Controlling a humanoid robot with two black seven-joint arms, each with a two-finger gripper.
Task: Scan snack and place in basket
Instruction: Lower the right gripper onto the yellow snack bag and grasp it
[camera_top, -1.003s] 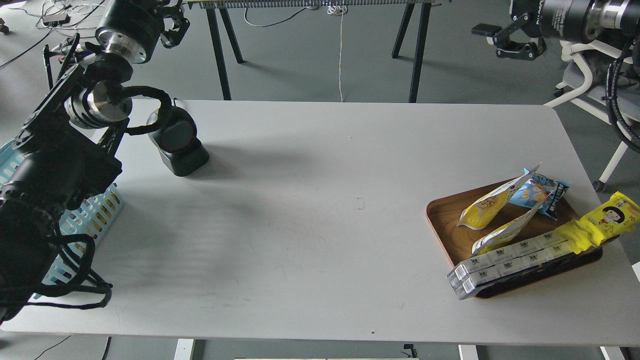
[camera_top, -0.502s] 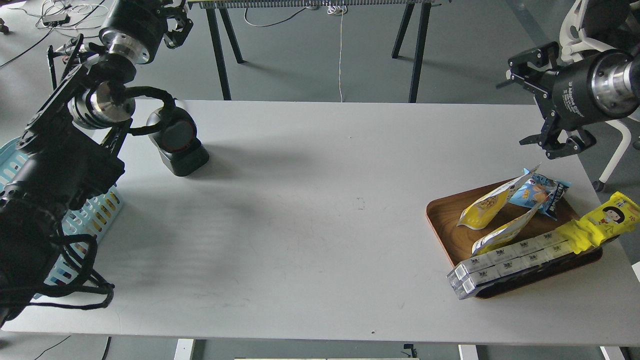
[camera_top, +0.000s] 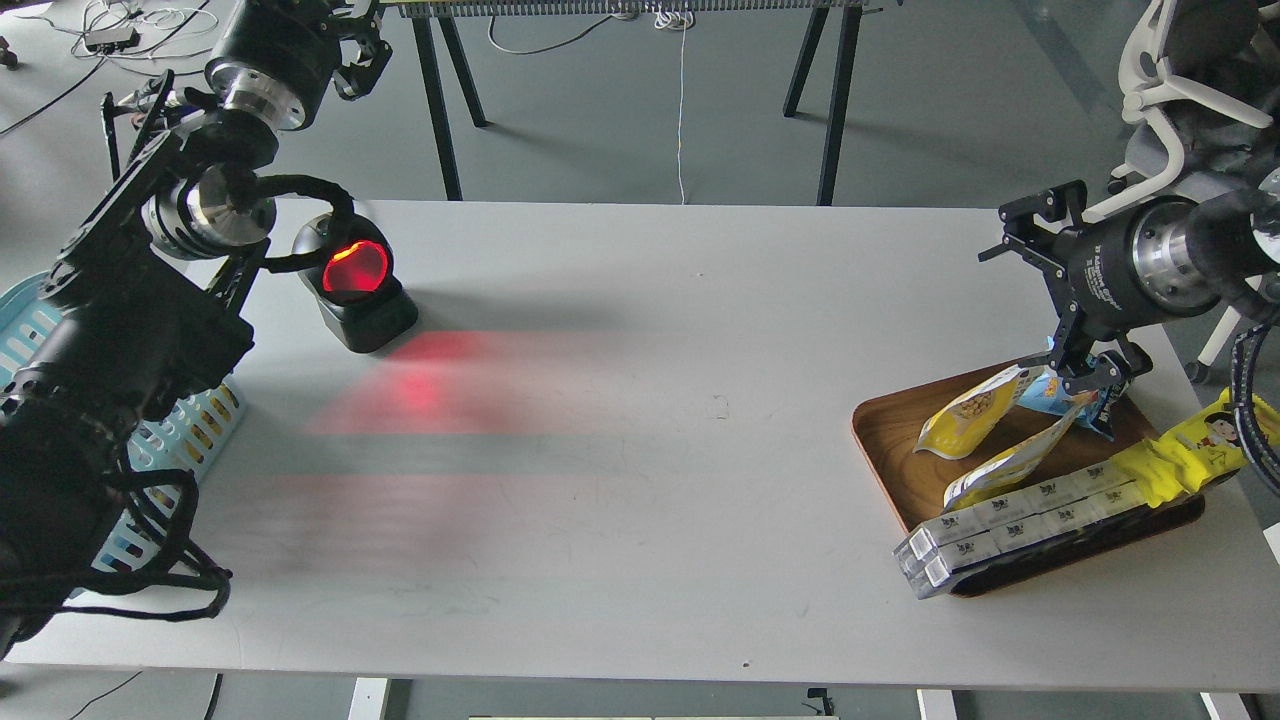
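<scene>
Coming down fast over the wooden tray (camera_top: 885, 440), the right gripper (camera_top: 1062, 300) was way up off the table's far right corner a second ago and now hangs over the tray's far edge, its jaws spread wide with nothing between them. The lower finger tips sit right at the blue snack packet (camera_top: 1050, 392) and the top corner of the snack (camera_top: 968, 412), though I can't tell if they're touching anything yet. The snack itself hasn't budged: it leans in the middle of the tray, with a second pouch (camera_top: 1005, 462) like it just nearer me and the long yellow strip pack (camera_top: 1190, 452) hanging off the tray's right end, resting on the clear boxed packs (camera_top: 1010, 520) along the tray's near edge. Other new thing: the scanner (camera_top: 355, 290), far across the table to the left of the tray, just lit up red and is throwing a red glow on the table (camera_top: 640, 450) (nothing's in front of it, so that's not a real scan). I'd say we're at the reach-and-grab stage, and the pouch needs pinching before any scanning. The left gripper (camera_top: 355, 60) is parked up past the scanner, too dark to read its jaws, and the basket (camera_top: 200, 420) sits at the table's left edge, mostly hidden behind the left arm.
</scene>
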